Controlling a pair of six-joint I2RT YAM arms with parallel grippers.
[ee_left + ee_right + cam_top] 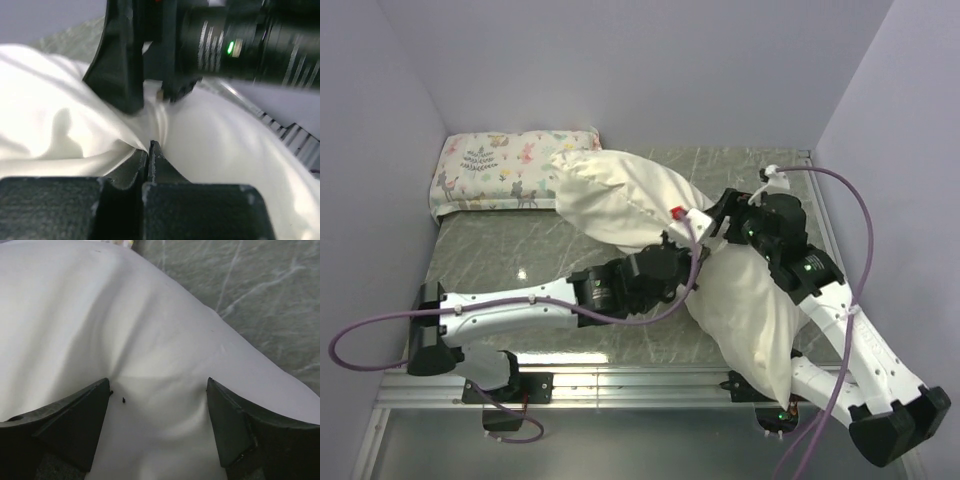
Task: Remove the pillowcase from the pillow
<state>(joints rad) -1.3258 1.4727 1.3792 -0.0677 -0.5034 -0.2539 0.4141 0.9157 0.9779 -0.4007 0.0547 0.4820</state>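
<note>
"Where's the pillow [752, 315] in all this?"

"Slantwise across the table [510, 255]. The whiter, plump end points at the near right corner. The cream pillowcase [610, 195] covers the far end, up by the little printed pillow [495, 170]. I'd say it's about half off."

"And the claws?"

"They meet in the middle, where cream gives way to white. The left gripper [150, 146] has its fingers pressed together on a thin fold of cloth, and creases run into the tips. From the sheen I take that fold for the pillowcase, though I can't be sure it isn't pinching some pillow as well. The right gripper [158, 407] is spread wide, with its two fingers resting on smooth white cloth and nothing caught between them."

"So how would you do this bit well?"

"Give each arm one job. The right should press down or close on the pillow's bulk to anchor it. The left should draw its fold away to the far left, along the pillow's length, low and steady."

"What's the risk?"

"That cloth looks slippery, so a jerk could pull the fold free. Without an anchor, the whole pillow would just slide along with it. The two claws are also very close together, so they need to move apart, not across each other."
</note>
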